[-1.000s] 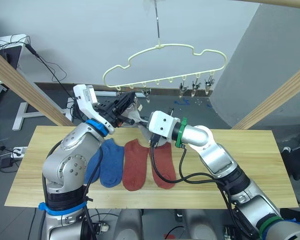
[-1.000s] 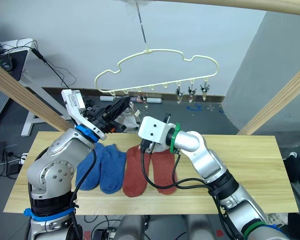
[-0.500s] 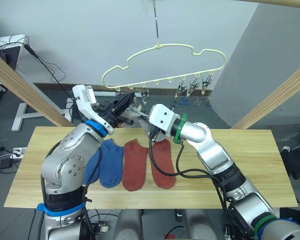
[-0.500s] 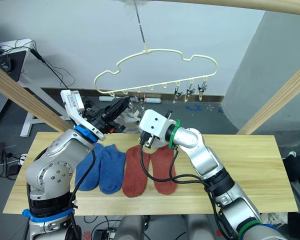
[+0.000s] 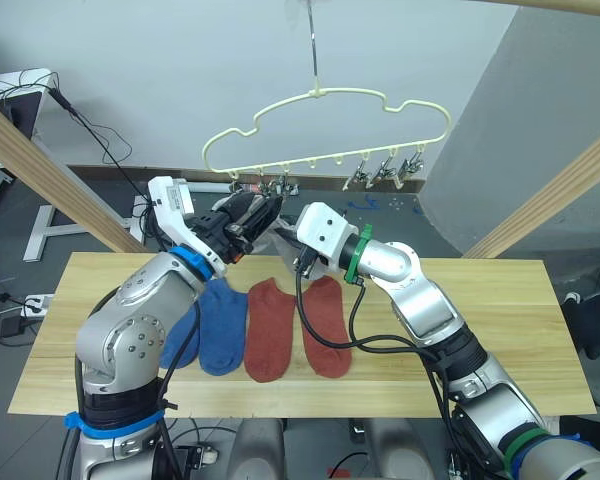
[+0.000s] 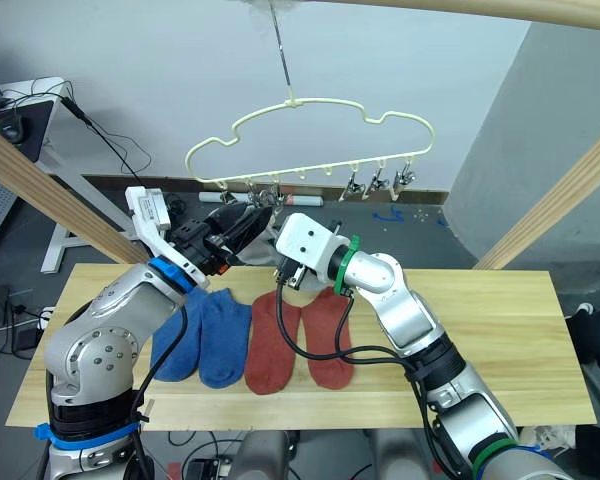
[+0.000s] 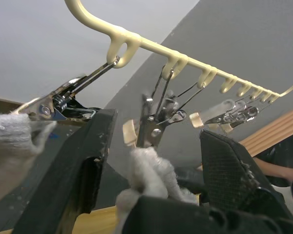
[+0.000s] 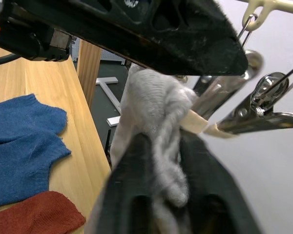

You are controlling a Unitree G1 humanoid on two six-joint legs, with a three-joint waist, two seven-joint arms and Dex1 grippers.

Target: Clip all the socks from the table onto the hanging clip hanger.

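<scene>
With the right gripper (image 8: 158, 195) clamped on the light grey knit sock (image 8: 154, 112) and the left gripper (image 7: 151, 161) spread wide around the small grey metal clip (image 7: 154, 124), release the sock and back away.

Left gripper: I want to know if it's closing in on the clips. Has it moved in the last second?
Yes. The left gripper has come down slightly and shifted right toward the clips on the clip hanger, judged against the table.

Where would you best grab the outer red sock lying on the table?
Probably at its open cuff end, coming straight down from above. The sock lies flat on the table, so pinching the cuff edge leaves fabric free for a clip.
</scene>
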